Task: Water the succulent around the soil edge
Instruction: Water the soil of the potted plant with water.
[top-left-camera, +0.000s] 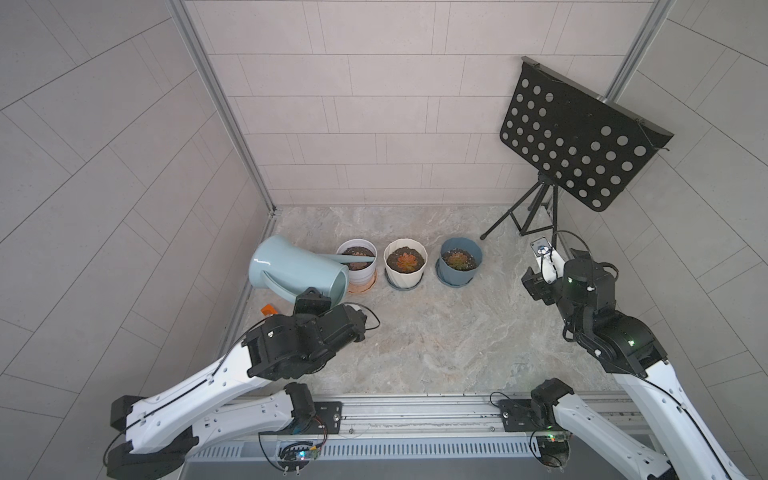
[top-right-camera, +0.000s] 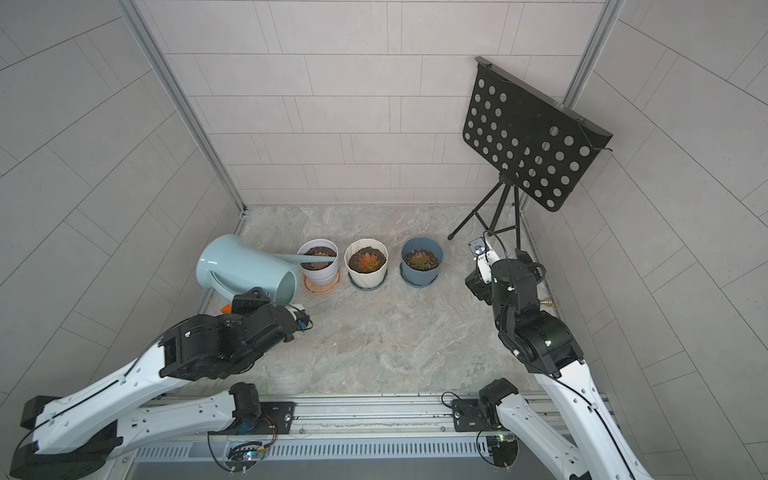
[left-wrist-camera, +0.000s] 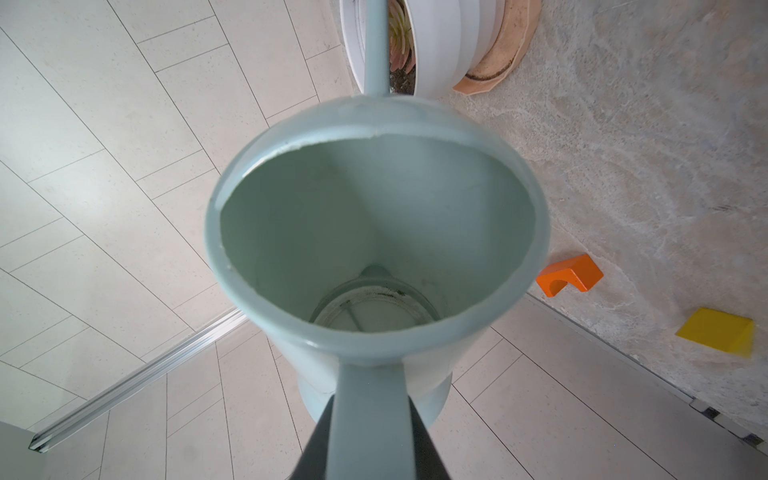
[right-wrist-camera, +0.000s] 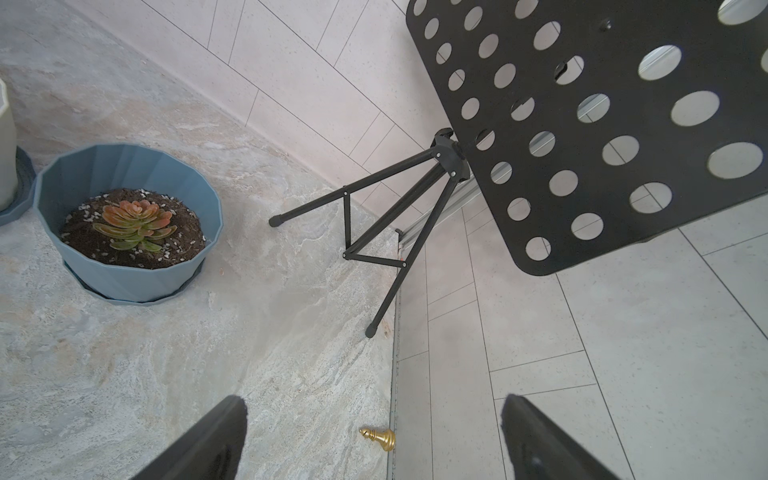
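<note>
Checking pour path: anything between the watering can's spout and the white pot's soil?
Nothing visible. The spout reaches over the white pot, tip near its rim; only the succulent sits below it. The left gripper holds the watering can by its handle.

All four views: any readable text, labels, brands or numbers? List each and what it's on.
None legible in any view.
No markings seen on the watering can, white pot, cream pot, blue pot or music stand.
Any print on the circuit board below the front rail is too small to read.
</note>
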